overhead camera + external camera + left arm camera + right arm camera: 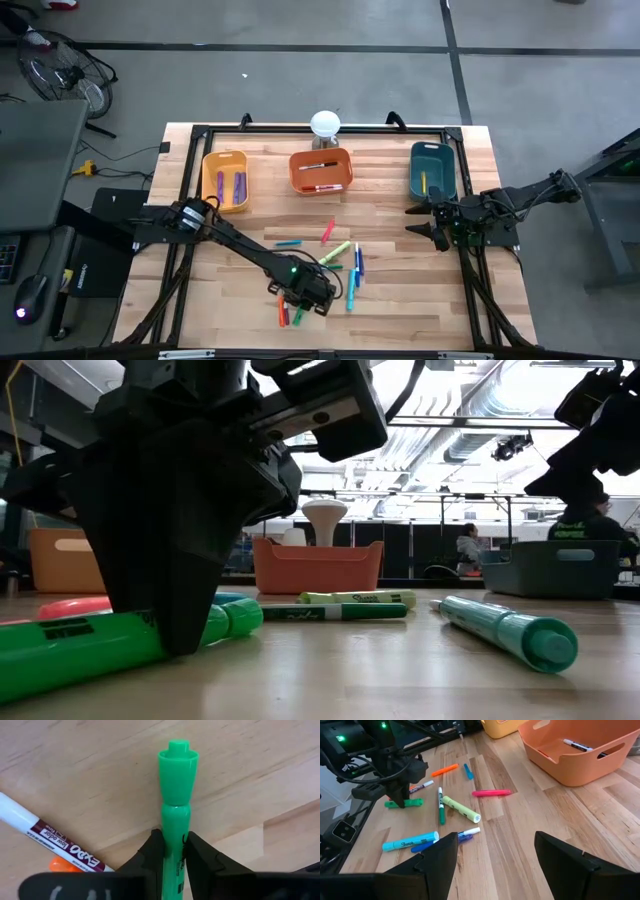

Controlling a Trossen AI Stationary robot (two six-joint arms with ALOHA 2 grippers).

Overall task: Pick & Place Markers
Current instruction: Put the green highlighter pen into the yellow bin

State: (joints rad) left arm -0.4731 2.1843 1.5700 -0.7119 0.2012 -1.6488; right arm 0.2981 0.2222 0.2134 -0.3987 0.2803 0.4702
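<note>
Clamping a green marker (175,810) between its fingers (150,852), the left hand (172,851) is pressing down on the bench (400,300), and the left wrist view is showing this grip close up, with the cap sticking out ahead of the fingers. That view is also catching a white-bodied marker (45,832) lying just beside the hand and an orange marker (62,865) peeking out from under it. The low view is showing the same green marker (120,638) lying flat under the dark hand (185,625), plus a teal marker (505,628) lying a little farther from the camera. The high view is giving the layout instead: left hand (300,297) over the loose markers, with the yellow bin (225,180), orange bin (321,171) and teal bin (432,168) well beyond it. The right hand (425,222) is waiting near the teal bin, fingers (432,857) standing apart and gripping nothing. The right wrist view is showing a pink marker (491,793) and a light blue marker (410,842) lying between the two hands.
</note>
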